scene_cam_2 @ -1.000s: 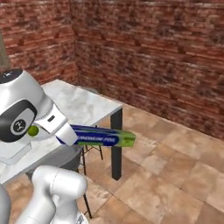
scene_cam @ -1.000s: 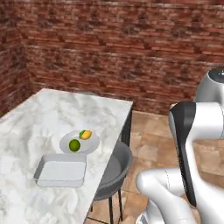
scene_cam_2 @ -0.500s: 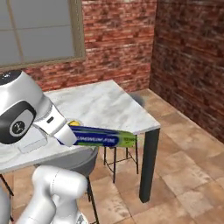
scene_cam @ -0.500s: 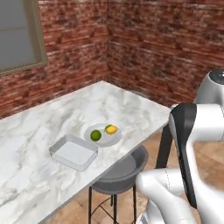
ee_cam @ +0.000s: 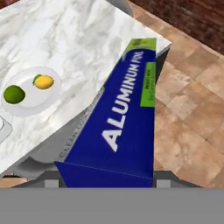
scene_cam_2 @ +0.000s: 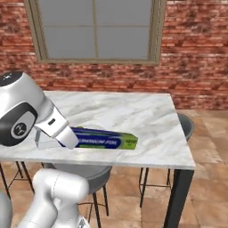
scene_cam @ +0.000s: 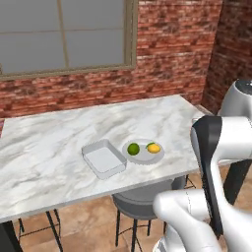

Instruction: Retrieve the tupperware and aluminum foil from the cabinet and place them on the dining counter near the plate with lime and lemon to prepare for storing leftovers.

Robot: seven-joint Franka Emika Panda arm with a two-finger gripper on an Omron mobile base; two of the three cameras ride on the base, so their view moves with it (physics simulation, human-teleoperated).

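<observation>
My gripper (ee_cam: pixel 105 180) is shut on the aluminum foil (ee_cam: pixel 122 118), a long blue box with a green far end. In the right base view the foil (scene_cam_2: pixel 104 140) sticks out level from my hand over the near edge of the dining counter (scene_cam_2: pixel 133 113). On the marble top the plate (scene_cam: pixel 144 153) carries the lime (scene_cam: pixel 133 148) and the lemon (scene_cam: pixel 154 147). The tupperware (scene_cam: pixel 103 158) lies just left of the plate, close to its rim. In the hand view the plate (ee_cam: pixel 26 101) with lime (ee_cam: pixel 14 94) and lemon (ee_cam: pixel 43 82) lies left of the box. The cabinet is out of view.
A grey round stool (scene_cam: pixel 142 202) stands under the counter's near edge, and another (scene_cam_2: pixel 185 127) at its right end. A brick wall with a large window (scene_cam: pixel 64 34) runs behind the counter. Tiled floor (scene_cam_2: pixel 200 187) is open to the right.
The whole picture has swung round as the base moved: the counter now lies broadside before the window. The foil has stayed in my gripper the whole time.
</observation>
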